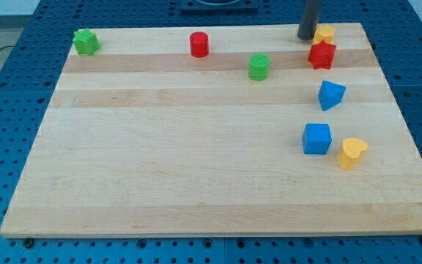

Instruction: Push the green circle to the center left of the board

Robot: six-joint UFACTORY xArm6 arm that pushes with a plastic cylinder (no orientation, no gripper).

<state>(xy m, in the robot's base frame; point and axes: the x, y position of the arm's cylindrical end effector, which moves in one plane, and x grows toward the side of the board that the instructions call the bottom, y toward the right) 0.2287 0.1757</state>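
The green circle (259, 66) stands on the wooden board (196, 161) near the view's top, right of the middle. My tip (305, 37) is at the board's top edge, to the right of and above the green circle, well apart from it. The tip stands just left of a yellow block (325, 33), close to it or touching. A red star-shaped block (321, 55) lies just below and right of the tip.
A green star-shaped block (86, 42) sits at the top left corner. A red cylinder (199, 45) stands at top centre. A blue angular block (331, 94), a blue cube (316, 138) and a yellow heart (352, 152) lie at the right.
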